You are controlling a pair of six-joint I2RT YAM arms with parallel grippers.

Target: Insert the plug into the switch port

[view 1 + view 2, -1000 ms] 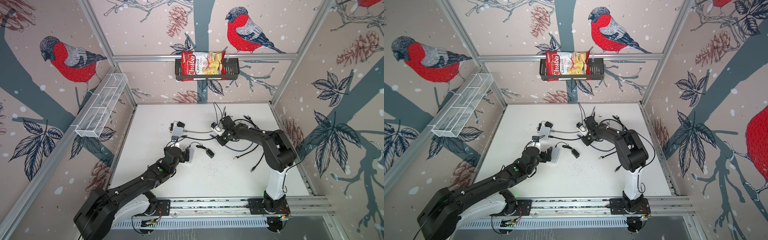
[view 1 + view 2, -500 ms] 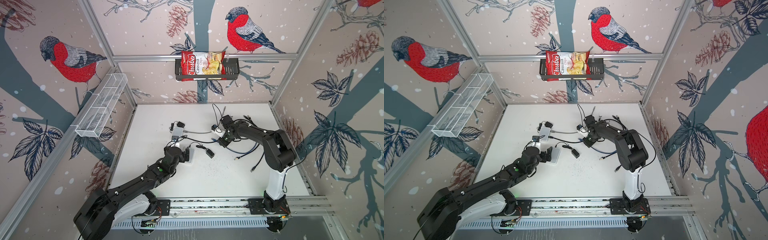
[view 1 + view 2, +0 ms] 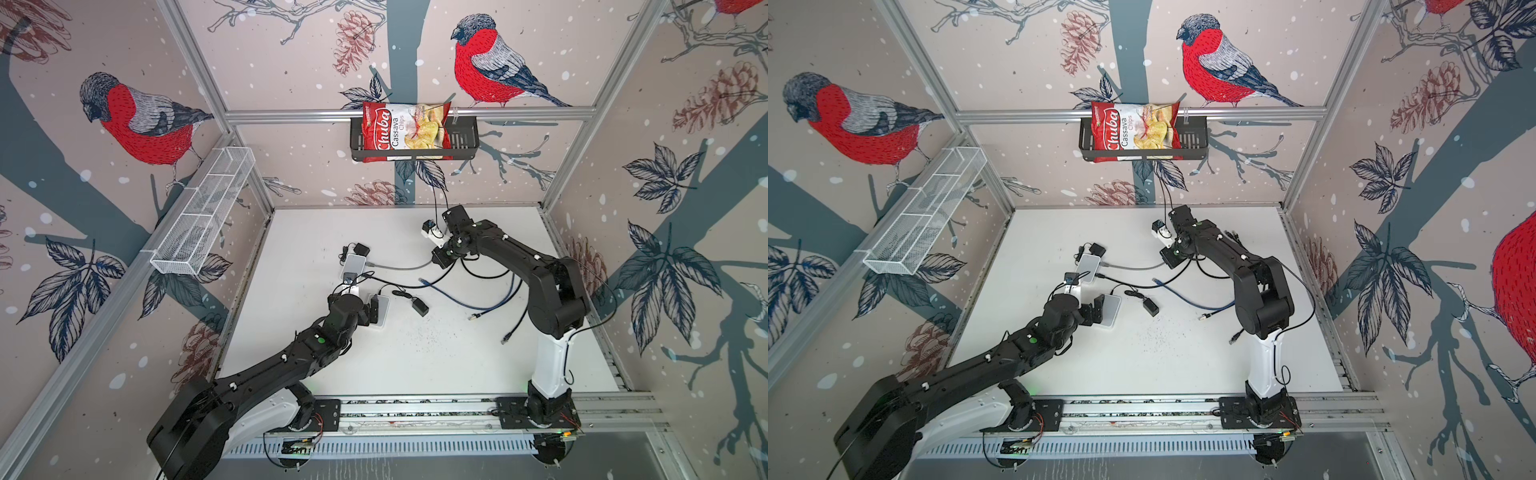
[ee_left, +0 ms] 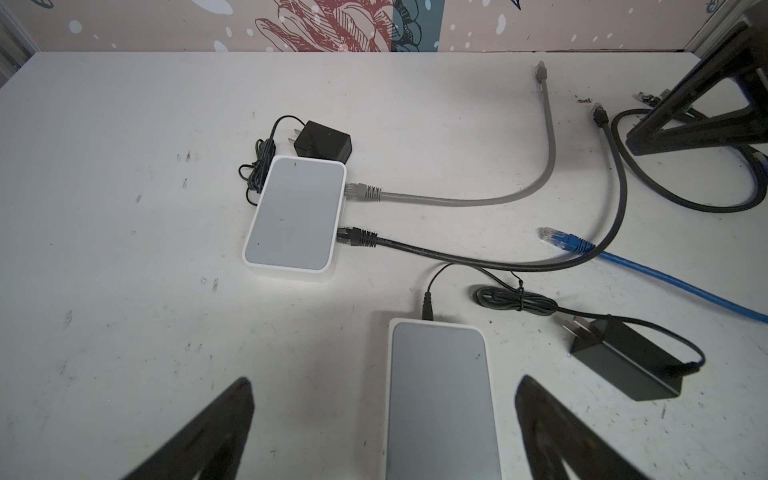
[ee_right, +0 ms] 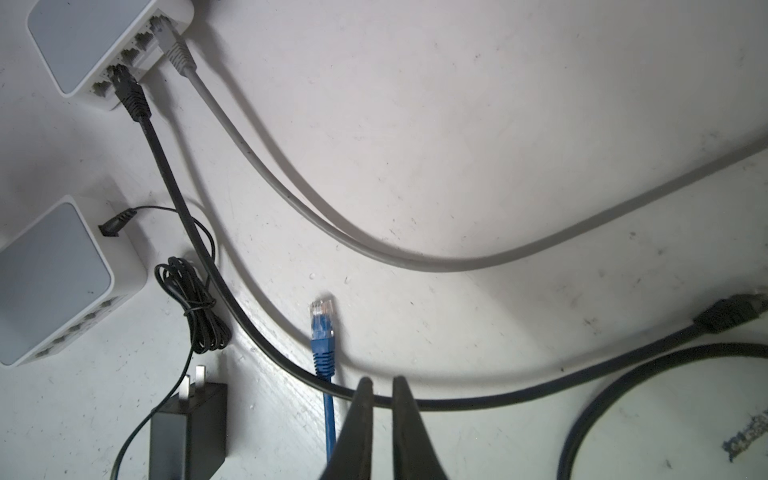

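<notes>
A blue cable's plug [image 5: 322, 320] lies loose on the white table; it also shows in both top views [image 3: 422, 281] [image 3: 1155, 281]. The near white switch [image 4: 440, 395] sits between the wide-open fingers of my left gripper [image 4: 384, 382], untouched. The far switch [image 4: 295, 216] has a grey plug [image 4: 361, 192] and a black plug [image 4: 357, 237] in its ports. My right gripper [image 5: 381, 380] hovers over the black cable [image 5: 498, 399], just beside the blue cable. Its jaws are parted by a narrow gap with nothing between them.
Two black power adapters [image 4: 623, 365] [image 4: 324, 141] lie by the switches, one with a bundled cord [image 5: 195, 303]. More loose cables [image 3: 490, 307] curl on the right of the table. A chips bag [image 3: 405, 131] sits in a black wall basket.
The right gripper has risen and its wrist has shifted a little. The left arm has not moved.
</notes>
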